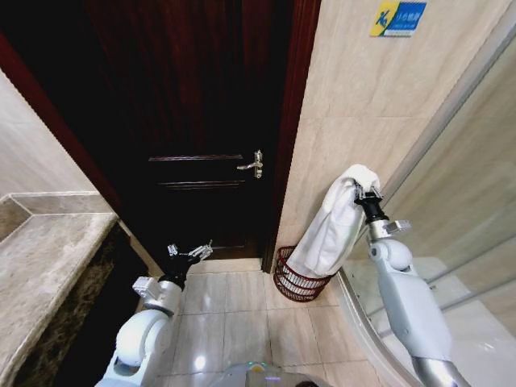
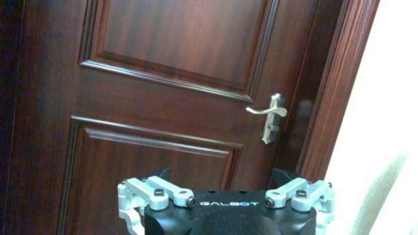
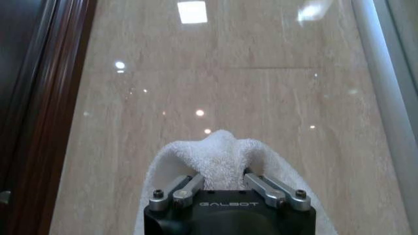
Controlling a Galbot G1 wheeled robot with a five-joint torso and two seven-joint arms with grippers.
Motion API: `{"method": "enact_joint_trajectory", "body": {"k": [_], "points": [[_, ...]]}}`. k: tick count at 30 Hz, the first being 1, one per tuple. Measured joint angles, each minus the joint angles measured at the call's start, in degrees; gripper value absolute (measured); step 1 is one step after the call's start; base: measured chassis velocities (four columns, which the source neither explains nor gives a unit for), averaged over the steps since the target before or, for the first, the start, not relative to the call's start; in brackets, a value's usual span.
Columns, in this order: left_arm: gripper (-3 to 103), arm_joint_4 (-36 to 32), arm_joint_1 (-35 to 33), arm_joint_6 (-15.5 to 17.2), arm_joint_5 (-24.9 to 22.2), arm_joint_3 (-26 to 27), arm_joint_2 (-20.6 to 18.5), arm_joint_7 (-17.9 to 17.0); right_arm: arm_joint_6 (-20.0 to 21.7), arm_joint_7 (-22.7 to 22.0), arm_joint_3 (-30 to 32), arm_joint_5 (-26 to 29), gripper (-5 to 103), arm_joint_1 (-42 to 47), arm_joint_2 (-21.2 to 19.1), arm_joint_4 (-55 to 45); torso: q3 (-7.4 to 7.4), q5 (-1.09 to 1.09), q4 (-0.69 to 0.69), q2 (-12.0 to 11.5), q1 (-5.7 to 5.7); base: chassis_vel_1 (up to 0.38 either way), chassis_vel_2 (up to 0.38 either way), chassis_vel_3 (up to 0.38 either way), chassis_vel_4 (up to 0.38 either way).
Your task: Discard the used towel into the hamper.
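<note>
Right claw dangles towel into hamper.

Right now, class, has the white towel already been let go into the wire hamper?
No. The right gripper holds the towel up, draped above the hamper.

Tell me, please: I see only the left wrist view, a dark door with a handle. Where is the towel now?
Observer: The right gripper holds the white towel by its top, pinched between the fingers.
Operator: Is it over the hamper?
Observer: Its lower end hangs at the rim of the hamper, which stands on the floor by the door frame.
Operator: And my left gripper?
Observer: The left gripper is low before the door, open, holding nothing.
</note>
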State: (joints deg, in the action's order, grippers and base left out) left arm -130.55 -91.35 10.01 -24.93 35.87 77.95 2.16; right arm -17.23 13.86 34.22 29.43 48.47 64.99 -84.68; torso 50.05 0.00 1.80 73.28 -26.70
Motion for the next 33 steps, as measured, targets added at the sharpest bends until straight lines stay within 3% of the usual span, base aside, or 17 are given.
{"method": "enact_joint_trajectory", "body": {"k": [18,20,33], "points": [[100,0.00,0.00,0.00,0.00,0.00,0.00,0.00,-2.61,1.04,-1.65,-1.43,14,-1.52,1.80,5.05,0.00,0.00,0.00,0.00,0.00,0.000,0.000,0.000,0.000],[100,-0.01,0.00,0.00,0.00,0.00,0.00,0.00,-5.86,2.40,-2.53,-0.88,14,-3.13,2.29,8.03,0.00,0.00,0.00,0.00,0.00,0.000,0.000,0.000,0.000],[100,0.00,0.00,0.00,0.00,0.00,0.00,0.00,-10.07,4.14,-3.71,0.44,14,-4.47,3.56,11.56,0.00,0.00,-0.01,0.00,0.00,0.000,0.000,0.000,0.000]]}}
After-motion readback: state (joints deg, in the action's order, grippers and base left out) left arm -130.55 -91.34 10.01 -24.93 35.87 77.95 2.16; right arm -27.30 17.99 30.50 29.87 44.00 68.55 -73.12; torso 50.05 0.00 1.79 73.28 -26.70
